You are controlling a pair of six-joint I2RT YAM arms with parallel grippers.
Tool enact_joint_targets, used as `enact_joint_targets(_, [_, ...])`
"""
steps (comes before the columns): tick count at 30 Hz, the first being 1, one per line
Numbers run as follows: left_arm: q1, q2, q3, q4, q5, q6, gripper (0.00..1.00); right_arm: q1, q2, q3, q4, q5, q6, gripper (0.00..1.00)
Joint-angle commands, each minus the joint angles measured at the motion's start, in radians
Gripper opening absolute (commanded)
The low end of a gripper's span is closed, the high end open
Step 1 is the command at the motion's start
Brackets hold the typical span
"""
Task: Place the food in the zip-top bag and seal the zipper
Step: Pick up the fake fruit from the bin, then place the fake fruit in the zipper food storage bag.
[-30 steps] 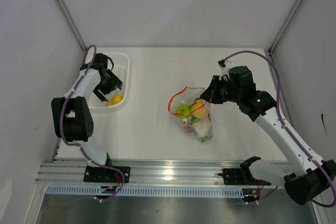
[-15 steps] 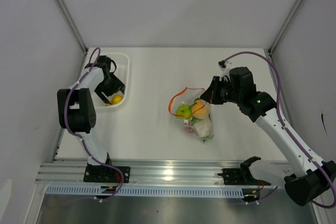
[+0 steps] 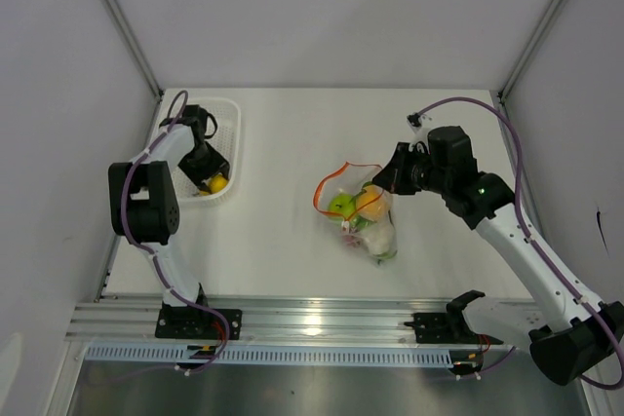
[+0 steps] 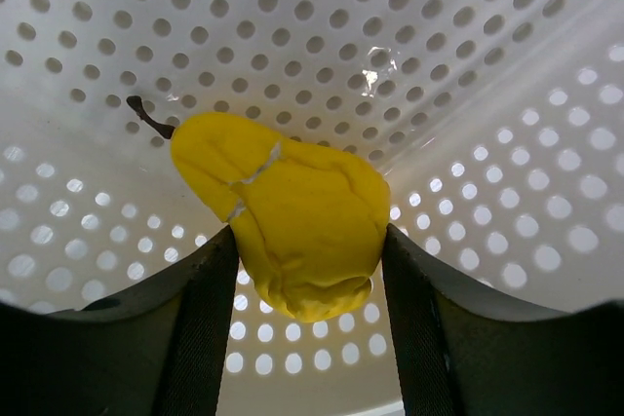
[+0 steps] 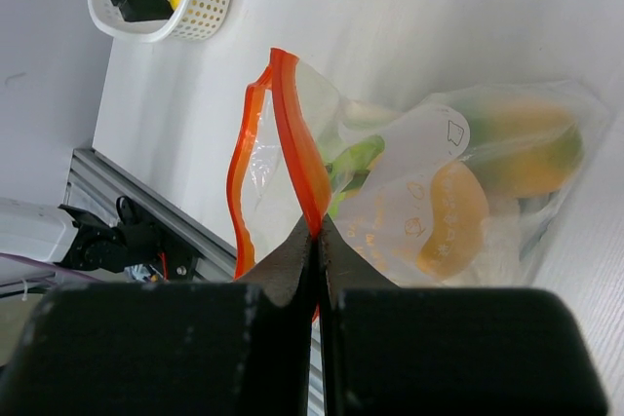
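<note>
Left tool [image 4: 310,241], maybe touching, flanks pear [image 4: 292,197] in basket [image 4: 487,65]; right tool [image 5: 317,228] pinches zipper [image 5: 292,133].

White counter [image 3: 283,133] beneath me, pale grey walls [image 3: 322,7] on three sides, metal corner posts [image 3: 118,18], ribbed aluminium rail [image 3: 312,318] at my near edge, soft even light.

Open tabletop [image 3: 283,163] between basket [image 3: 226,119], upper left, and bag [image 3: 370,216], centre; basket walls hem the left gripper [image 4: 310,241], yellow pear [image 4: 292,211] filling its jaws

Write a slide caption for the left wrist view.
Left gripper with its fingers against both sides of a yellow pear lying in the white perforated basket.
</note>
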Motion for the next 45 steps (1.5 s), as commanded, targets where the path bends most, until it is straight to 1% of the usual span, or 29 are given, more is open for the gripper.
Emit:
enact_joint_targets(1, [0.008, -0.015, 0.016, 0.000, 0.008, -0.021, 0.53, -0.005, -0.036, 0.008, 0.053, -0.009, 0.011, 0.00])
enact_joint_targets(3, [0.007, -0.033, 0.010, 0.003, 0.010, -0.023, 0.51, -0.005, -0.034, 0.009, 0.051, -0.006, 0.010, 0.00])
enact_joint_targets(4, [0.008, -0.043, 0.003, 0.005, 0.007, -0.021, 0.44, -0.004, -0.037, 0.011, 0.050, -0.004, 0.010, 0.00])
enact_joint_targets(6, [0.008, -0.079, 0.000, 0.000, -0.004, -0.021, 0.38, -0.005, -0.037, 0.012, 0.053, -0.001, 0.013, 0.00])
enact_joint_targets(11, [0.010, -0.191, 0.026, -0.032, -0.039, -0.009, 0.31, -0.007, -0.034, 0.008, 0.063, 0.003, 0.016, 0.00])
enact_joint_targets(13, [0.010, -0.282, 0.028, -0.033, -0.035, -0.003, 0.26, -0.005, -0.033, 0.003, 0.070, 0.013, 0.018, 0.00])
enact_joint_targets(14, [0.008, -0.317, 0.025, -0.032, -0.027, 0.000, 0.23, -0.005, -0.031, -0.001, 0.071, 0.013, 0.019, 0.00])
enact_joint_targets(15, [0.008, -0.352, 0.022, -0.029, -0.021, 0.002, 0.17, -0.005, -0.033, -0.005, 0.079, 0.013, 0.022, 0.00])
enact_joint_targets(16, [0.004, -0.424, 0.013, -0.014, -0.012, 0.011, 0.15, -0.005, -0.031, -0.006, 0.082, 0.013, 0.025, 0.00])
enact_joint_targets(17, [-0.002, -0.460, 0.002, -0.006, 0.011, 0.017, 0.13, -0.005, -0.031, -0.008, 0.085, 0.011, 0.028, 0.00])
enact_joint_targets(18, [-0.008, -0.490, -0.006, -0.003, 0.027, 0.026, 0.07, -0.007, -0.030, -0.012, 0.089, 0.010, 0.031, 0.00])
enact_joint_targets(19, [-0.027, -0.547, -0.009, 0.003, 0.057, 0.032, 0.06, -0.007, -0.030, -0.014, 0.091, 0.005, 0.036, 0.00])
enact_joint_targets(20, [-0.030, -0.573, -0.018, 0.011, 0.085, 0.042, 0.06, -0.005, -0.030, -0.017, 0.094, 0.003, 0.041, 0.00])
enact_joint_targets(22, [-0.105, -0.621, -0.041, 0.026, 0.154, 0.071, 0.06, -0.007, -0.031, -0.023, 0.100, -0.001, 0.053, 0.00])
enact_joint_targets(23, [-0.126, -0.674, -0.076, 0.078, 0.197, 0.077, 0.06, -0.007, -0.034, -0.026, 0.105, -0.004, 0.056, 0.00])
enact_joint_targets(24, [-0.174, -0.704, -0.125, 0.117, 0.299, 0.083, 0.11, -0.007, -0.037, -0.034, 0.109, -0.007, 0.062, 0.00])
enact_joint_targets(26, [-0.229, -0.780, -0.196, 0.242, 0.408, 0.069, 0.20, -0.007, -0.044, -0.038, 0.113, -0.010, 0.071, 0.00])
enact_joint_targets(27, [-0.261, -0.800, -0.235, 0.285, 0.498, 0.063, 0.23, -0.007, -0.044, -0.041, 0.113, -0.012, 0.074, 0.00])
enact_joint_targets(28, [-0.337, -0.817, -0.254, 0.325, 0.537, 0.060, 0.26, -0.007, -0.047, -0.044, 0.113, -0.012, 0.079, 0.00])
enact_joint_targets(29, [-0.379, -0.833, -0.279, 0.389, 0.568, 0.059, 0.32, -0.005, -0.048, -0.046, 0.111, -0.014, 0.080, 0.00])
enact_joint_targets(30, [-0.459, -0.834, -0.288, 0.413, 0.606, 0.054, 0.34, -0.007, -0.050, -0.049, 0.113, -0.015, 0.085, 0.00])
enact_joint_targets(32, [-0.527, -0.808, -0.291, 0.469, 0.661, 0.056, 0.36, -0.005, -0.056, -0.057, 0.113, -0.017, 0.093, 0.00])
enact_joint_targets(33, [-0.577, -0.791, -0.288, 0.479, 0.716, 0.056, 0.37, -0.005, -0.057, -0.058, 0.114, -0.018, 0.094, 0.00])
enact_joint_targets(36, [-0.637, -0.732, -0.280, 0.513, 0.795, 0.051, 0.36, -0.004, -0.067, -0.063, 0.111, -0.024, 0.100, 0.00])
enact_joint_targets(37, [-0.643, -0.719, -0.282, 0.520, 0.841, 0.049, 0.36, -0.004, -0.068, -0.063, 0.108, -0.024, 0.102, 0.00])
enact_joint_targets(40, [-0.657, -0.681, -0.296, 0.545, 0.899, 0.028, 0.36, -0.004, -0.080, -0.064, 0.096, -0.014, 0.102, 0.00])
enact_joint_targets(42, [-0.657, -0.643, -0.314, 0.604, 0.947, -0.015, 0.36, -0.004, -0.090, -0.064, 0.090, -0.009, 0.100, 0.00])
enact_joint_targets(43, [-0.657, -0.630, -0.323, 0.640, 1.008, -0.038, 0.36, -0.004, -0.093, -0.064, 0.086, -0.009, 0.102, 0.00])
enact_joint_targets(45, [-0.659, -0.598, -0.336, 0.691, 1.050, -0.101, 0.36, -0.002, -0.094, -0.066, 0.086, -0.012, 0.102, 0.00])
